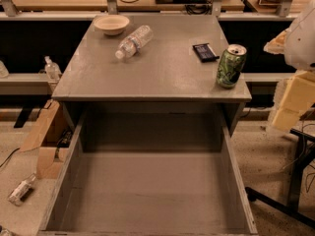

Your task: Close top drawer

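Grey-painted wood forms the big, deep top drawer [147, 191], which stands pulled far out below the counter's front edge; on the flat grey counter [162, 77] a shallow beige bowl [111, 24] sits at the back left corner; a clear plastic water bottle [134, 41] lies just beside it; a small dark flat packet [205, 52] and a green drink can [231, 66] sit near the right edge; the right gripper is partly in view at the right edge, wide open.

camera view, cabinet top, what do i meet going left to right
bowl → water bottle → dark flat packet → green can; the top drawer stands open in front of them, tool partly in view at the right edge
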You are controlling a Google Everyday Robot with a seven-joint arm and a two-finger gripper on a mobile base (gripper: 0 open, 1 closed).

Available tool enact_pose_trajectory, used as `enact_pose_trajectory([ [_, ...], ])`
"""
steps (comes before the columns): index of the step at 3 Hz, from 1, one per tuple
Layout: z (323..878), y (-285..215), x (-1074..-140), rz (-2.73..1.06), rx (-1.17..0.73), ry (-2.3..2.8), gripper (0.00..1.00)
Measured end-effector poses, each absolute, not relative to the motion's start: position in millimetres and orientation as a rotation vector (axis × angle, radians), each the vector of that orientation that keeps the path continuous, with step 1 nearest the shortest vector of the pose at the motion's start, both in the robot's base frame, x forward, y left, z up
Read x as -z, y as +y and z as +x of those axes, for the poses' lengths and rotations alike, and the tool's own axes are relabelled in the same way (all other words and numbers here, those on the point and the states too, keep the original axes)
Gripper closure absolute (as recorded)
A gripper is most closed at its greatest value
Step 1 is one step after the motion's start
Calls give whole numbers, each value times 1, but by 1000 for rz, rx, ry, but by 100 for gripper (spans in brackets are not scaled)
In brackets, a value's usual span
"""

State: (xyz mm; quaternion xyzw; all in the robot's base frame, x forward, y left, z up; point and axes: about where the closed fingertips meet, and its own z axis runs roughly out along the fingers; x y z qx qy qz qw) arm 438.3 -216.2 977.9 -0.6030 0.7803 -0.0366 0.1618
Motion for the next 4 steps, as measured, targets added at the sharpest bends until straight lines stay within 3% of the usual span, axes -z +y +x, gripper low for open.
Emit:
enact_pose_trajectory([
  [2, 440, -210, -973, -1684, 109, 2212, 0],
  [4, 349, -194, -934, -1441, 45, 2172, 50],
])
